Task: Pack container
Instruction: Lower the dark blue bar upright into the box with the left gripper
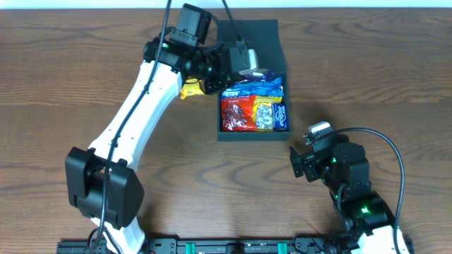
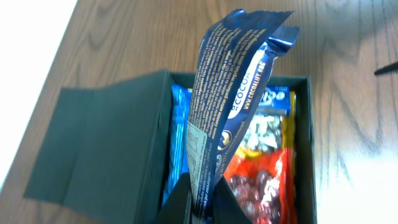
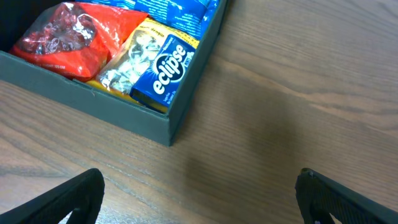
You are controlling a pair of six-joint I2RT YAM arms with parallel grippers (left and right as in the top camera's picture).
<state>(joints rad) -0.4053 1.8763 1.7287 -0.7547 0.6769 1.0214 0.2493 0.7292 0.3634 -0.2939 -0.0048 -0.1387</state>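
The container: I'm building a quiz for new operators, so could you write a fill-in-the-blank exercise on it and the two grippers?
1. The left gripper is shut on a dark ___ packet above the container.
2. The right gripper is ___, over the table beside the container.
3. The gum pack in the container reads ___.
Missing words: blue; open; eclipse.

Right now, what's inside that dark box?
In the box: a red candy bag, silver-wrapped sweets, a blue Eclipse pack and blue packets. Anything beneath them is hidden.
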